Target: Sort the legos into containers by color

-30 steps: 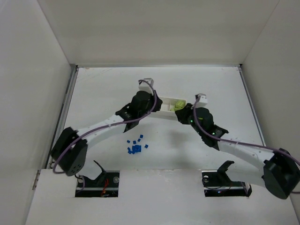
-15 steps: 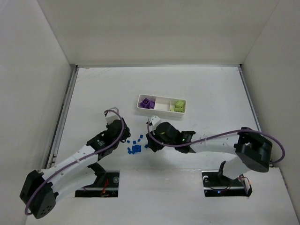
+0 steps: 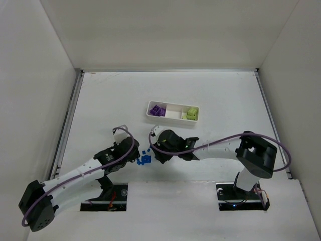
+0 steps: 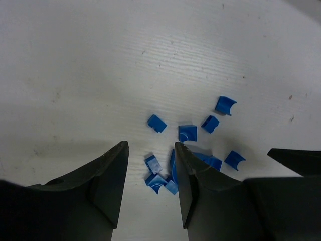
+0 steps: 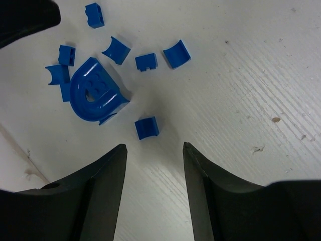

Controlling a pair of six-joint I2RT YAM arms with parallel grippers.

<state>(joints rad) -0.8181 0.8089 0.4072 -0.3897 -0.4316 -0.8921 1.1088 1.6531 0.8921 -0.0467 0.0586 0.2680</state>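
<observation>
Several small dark blue legos [image 3: 145,159] lie scattered on the white table between my two grippers. My left gripper [image 3: 135,157] stands open just left of them. In the left wrist view its gripper [image 4: 150,145] straddles a few loose blue bricks [image 4: 154,163] without gripping any. My right gripper [image 3: 156,154] is open on the pile's right side. In the right wrist view the gripper [image 5: 154,146] has one small blue brick [image 5: 147,127] just ahead of its gap, beside a larger rounded blue piece [image 5: 96,98]. The white tray of containers [image 3: 173,117] sits further back, with purple legos [image 3: 158,110] left and yellow-green legos [image 3: 191,113] right.
White walls enclose the table on the left, right and back. The other arm's dark finger shows at the right edge of the left wrist view [image 4: 296,158] and at the top left of the right wrist view [image 5: 25,15]. The tray's middle compartment [image 3: 174,111] looks white inside.
Both arms have drawn back from the tray to the blue pile near the front. Both grippers have opened from shut.
</observation>
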